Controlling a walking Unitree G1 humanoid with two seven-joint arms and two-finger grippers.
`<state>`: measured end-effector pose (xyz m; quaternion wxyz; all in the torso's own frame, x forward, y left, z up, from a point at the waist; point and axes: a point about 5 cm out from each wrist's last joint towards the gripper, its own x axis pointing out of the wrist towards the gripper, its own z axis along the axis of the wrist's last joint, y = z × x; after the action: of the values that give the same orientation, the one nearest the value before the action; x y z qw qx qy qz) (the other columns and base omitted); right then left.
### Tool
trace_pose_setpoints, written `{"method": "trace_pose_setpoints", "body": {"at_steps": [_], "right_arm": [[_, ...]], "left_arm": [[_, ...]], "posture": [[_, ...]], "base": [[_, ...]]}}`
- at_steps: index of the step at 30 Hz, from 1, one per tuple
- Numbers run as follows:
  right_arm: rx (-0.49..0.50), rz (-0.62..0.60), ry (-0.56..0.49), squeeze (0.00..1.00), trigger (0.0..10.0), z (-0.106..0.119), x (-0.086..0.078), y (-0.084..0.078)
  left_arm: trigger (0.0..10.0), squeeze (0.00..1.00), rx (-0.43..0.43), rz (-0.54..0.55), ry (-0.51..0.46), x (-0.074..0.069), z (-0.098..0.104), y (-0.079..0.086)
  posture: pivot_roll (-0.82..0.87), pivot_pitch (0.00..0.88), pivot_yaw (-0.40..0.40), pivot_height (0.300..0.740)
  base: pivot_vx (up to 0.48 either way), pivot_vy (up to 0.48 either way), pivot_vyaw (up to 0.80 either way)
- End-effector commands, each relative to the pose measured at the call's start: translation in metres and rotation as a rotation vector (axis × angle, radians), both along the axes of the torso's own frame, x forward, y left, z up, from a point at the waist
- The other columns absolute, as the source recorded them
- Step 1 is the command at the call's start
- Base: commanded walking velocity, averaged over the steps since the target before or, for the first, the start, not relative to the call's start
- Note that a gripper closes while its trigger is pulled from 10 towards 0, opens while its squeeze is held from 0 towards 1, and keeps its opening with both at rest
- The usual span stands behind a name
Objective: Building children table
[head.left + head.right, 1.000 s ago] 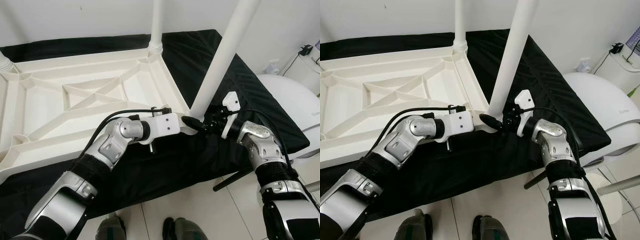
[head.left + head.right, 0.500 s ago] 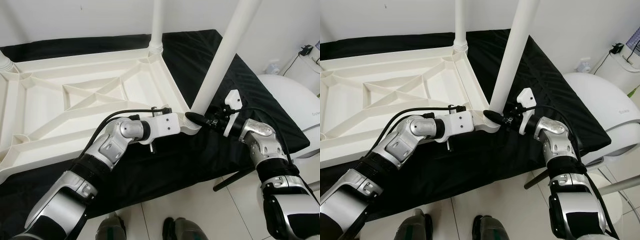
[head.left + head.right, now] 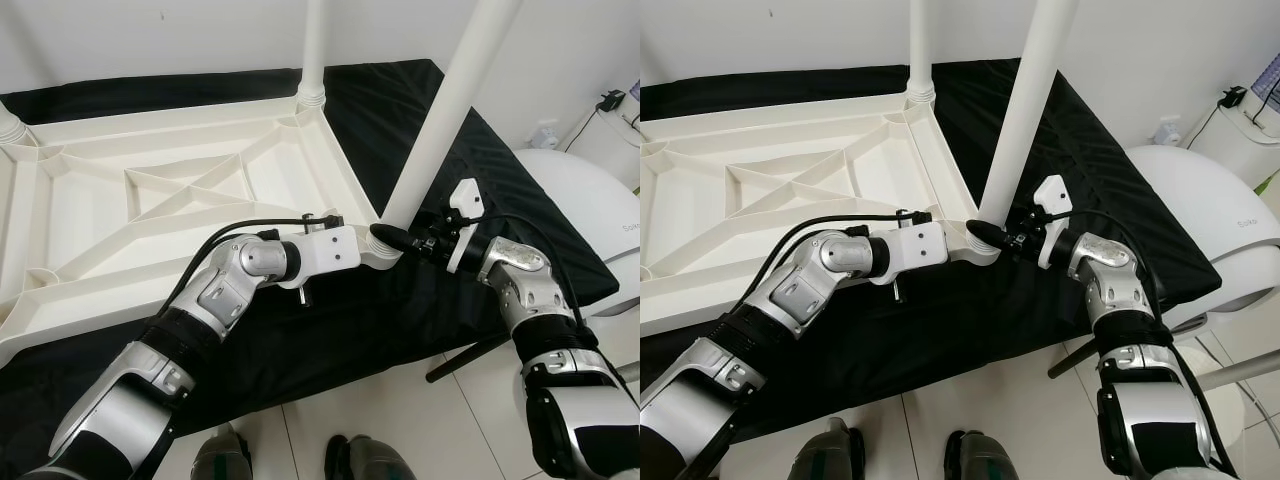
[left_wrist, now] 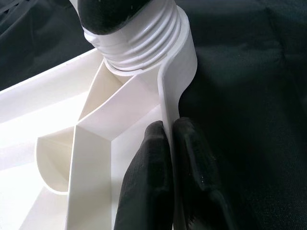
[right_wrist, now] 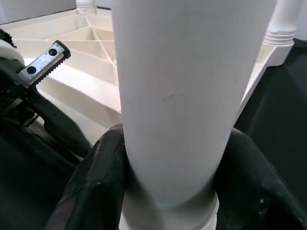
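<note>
White plastic tabletop (image 3: pixel 150 190) lies upside down, ribbed underside up, on a black cloth (image 3: pixel 400 110) covering the bench. It takes up the left and centre of the scene. Three legs visible: one stub at far left corner (image 3: pixel 10 125), one upright at far right corner (image 3: pixel 313 50), one tall white leg (image 3: pixel 450 110) standing in the near right corner socket, tilted slightly to the right.

Left gripper (image 4: pixel 171 139) reaches in from near left, pinched narrow on the tabletop's thin edge wall, one finger (image 4: pixel 151 172) inside the rim, the other outside, just beside the threaded socket (image 4: pixel 139 43). Holding the rim at the near right corner.

Right gripper (image 3: pixel 388 238) comes in from the right, fingers (image 5: pixel 93 191) spread around the base of the tall leg, one on each side, touching it just above the socket collar. In the right wrist view the leg (image 5: pixel 177 96) stands between both black pads; the left gripper's toothed metal part is seen beside it.

White rounded appliance (image 3: pixel 575 200) to the right of the bench, a bottle (image 3: pixel 545 133) and charger far right. Tiled floor (image 3: pixel 400 420) near, robot's feet (image 3: pixel 225 462) at the near edge.
</note>
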<state>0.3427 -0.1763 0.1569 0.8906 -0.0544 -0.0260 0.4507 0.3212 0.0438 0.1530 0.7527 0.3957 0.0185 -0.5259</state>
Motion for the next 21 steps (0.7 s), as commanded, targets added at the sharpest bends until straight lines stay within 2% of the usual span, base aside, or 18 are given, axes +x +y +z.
{"method": "trace_pose_setpoints", "body": {"at_steps": [1, 9, 11, 19, 21], "right_arm": [[0.057, -0.025, 0.019, 0.0, 10.0, -0.002, -0.001, 0.004], [0.081, -0.046, 0.01, 0.0, 10.0, -0.003, -0.005, 0.012], [0.116, -0.114, -0.003, 0.0, 10.0, -0.005, -0.009, 0.023], [0.146, -0.22, -0.017, 0.0, 10.0, -0.01, -0.015, 0.036], [0.165, -0.273, -0.018, 0.0, 10.0, -0.013, -0.02, 0.046]], "left_arm": [[10.0, 0.0, 0.043, -0.078, 0.01, -0.006, -0.002, -0.006], [10.0, 0.0, 0.044, -0.078, 0.009, -0.007, -0.003, -0.007], [10.0, 0.0, 0.044, -0.079, 0.009, -0.007, -0.003, -0.007], [10.0, 0.0, 0.047, -0.083, 0.009, -0.007, -0.004, -0.006], [10.0, 0.0, 0.048, -0.088, 0.011, -0.009, -0.005, -0.007]], "posture": [[-0.02, 0.083, -0.041, 0.74], [-0.02, 0.08, -0.045, 0.74], [-0.02, 0.073, -0.046, 0.74], [-0.01, 0.067, -0.046, 0.74], [-0.01, 0.067, -0.047, 0.74]], "base": [[0.0, 0.0, 0.0], [0.0, 0.0, 0.0], [0.0, 0.0, 0.0], [0.0, 0.0, 0.0], [0.0, 0.0, 0.0]]}}
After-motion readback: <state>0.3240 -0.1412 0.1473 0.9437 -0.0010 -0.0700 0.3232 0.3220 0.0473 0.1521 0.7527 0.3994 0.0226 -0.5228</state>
